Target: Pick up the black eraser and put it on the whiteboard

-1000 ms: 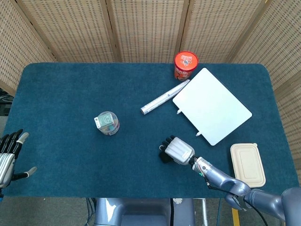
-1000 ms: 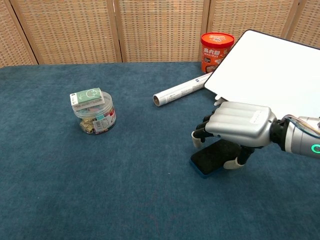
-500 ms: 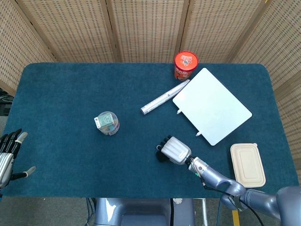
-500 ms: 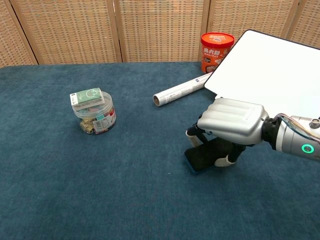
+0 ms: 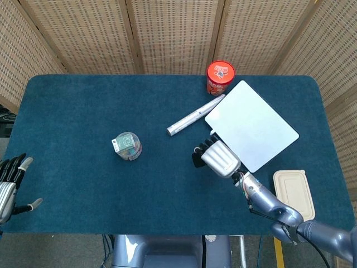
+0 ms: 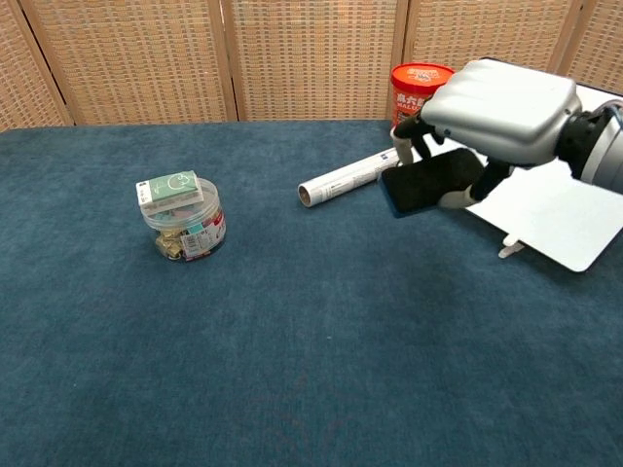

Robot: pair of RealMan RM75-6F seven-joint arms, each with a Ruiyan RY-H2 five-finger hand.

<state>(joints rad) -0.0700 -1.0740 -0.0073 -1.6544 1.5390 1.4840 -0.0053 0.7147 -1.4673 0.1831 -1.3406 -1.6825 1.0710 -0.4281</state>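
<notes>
My right hand grips the black eraser from above and holds it lifted off the table, beside the near-left edge of the whiteboard. In the head view the right hand hovers by the whiteboard's lower left edge, with the eraser showing dark under its fingers. My left hand stays at the far left table edge, fingers spread and empty.
A rolled paper tube lies just left of the whiteboard. A red cup stands behind it. A clear jar with a small green-and-white box on top sits mid-left. A beige lunch box rests at the right front.
The right hand closed on the eraser, lifted it from the cloth and carried it up and back toward the whiteboard. The left hand stayed put.
</notes>
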